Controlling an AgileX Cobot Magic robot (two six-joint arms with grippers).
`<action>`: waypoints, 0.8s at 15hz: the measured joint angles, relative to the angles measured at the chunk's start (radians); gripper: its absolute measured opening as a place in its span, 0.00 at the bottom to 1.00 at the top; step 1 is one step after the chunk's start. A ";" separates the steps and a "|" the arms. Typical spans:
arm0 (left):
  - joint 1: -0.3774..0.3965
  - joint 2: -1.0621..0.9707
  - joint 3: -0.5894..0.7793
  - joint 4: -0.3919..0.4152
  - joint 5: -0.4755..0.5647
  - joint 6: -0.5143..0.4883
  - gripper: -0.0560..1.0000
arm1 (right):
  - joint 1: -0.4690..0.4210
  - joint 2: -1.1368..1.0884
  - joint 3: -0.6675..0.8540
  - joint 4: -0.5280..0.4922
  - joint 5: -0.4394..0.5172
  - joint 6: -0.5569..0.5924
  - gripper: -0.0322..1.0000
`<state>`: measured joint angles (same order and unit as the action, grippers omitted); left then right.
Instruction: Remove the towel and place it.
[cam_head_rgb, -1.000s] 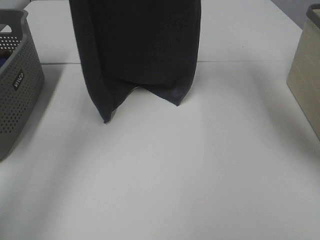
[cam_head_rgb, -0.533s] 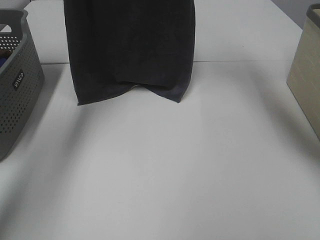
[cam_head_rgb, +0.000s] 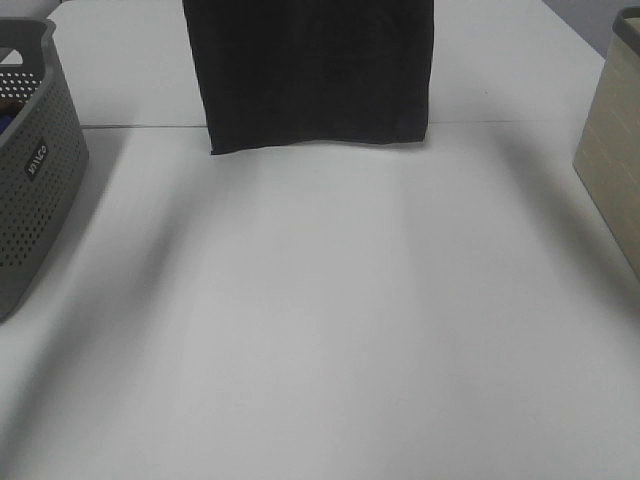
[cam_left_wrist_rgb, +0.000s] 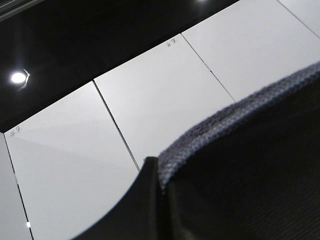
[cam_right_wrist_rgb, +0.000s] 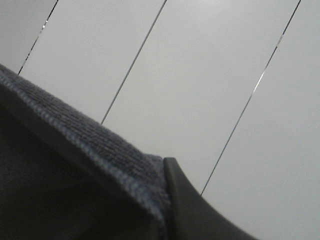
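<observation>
The dark charcoal towel (cam_head_rgb: 315, 75) hangs flat from above the top of the exterior high view. Its straight lower hem hovers over the far part of the white table (cam_head_rgb: 330, 320). Both grippers are out of that view, above the frame. In the left wrist view my left gripper (cam_left_wrist_rgb: 160, 175) is shut on the towel's hemmed upper edge (cam_left_wrist_rgb: 260, 165). In the right wrist view my right gripper (cam_right_wrist_rgb: 165, 200) is shut on the other upper corner of the towel (cam_right_wrist_rgb: 60, 175). Both wrist cameras face wall panels.
A grey perforated basket (cam_head_rgb: 35, 170) stands at the table's left edge. A beige bin (cam_head_rgb: 615, 150) stands at the right edge. A seam runs across the table just behind the towel's lower hem.
The towel has risen and shifted right. Its lower edge, folded with hanging corners before, now hangs straight and level.
</observation>
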<state>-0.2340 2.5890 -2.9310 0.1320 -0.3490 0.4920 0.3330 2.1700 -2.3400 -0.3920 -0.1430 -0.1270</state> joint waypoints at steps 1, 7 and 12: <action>0.000 0.002 -0.005 0.004 0.019 -0.008 0.05 | 0.000 0.000 0.000 0.004 0.002 0.000 0.04; 0.000 0.004 -0.008 0.019 0.111 -0.012 0.05 | 0.000 0.009 0.000 0.027 0.096 0.001 0.04; -0.015 -0.002 -0.010 0.021 0.337 -0.012 0.05 | 0.000 -0.002 0.000 0.186 0.330 0.001 0.04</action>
<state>-0.2490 2.5870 -2.9410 0.1530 -0.0120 0.4800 0.3330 2.1680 -2.3400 -0.2060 0.1870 -0.1260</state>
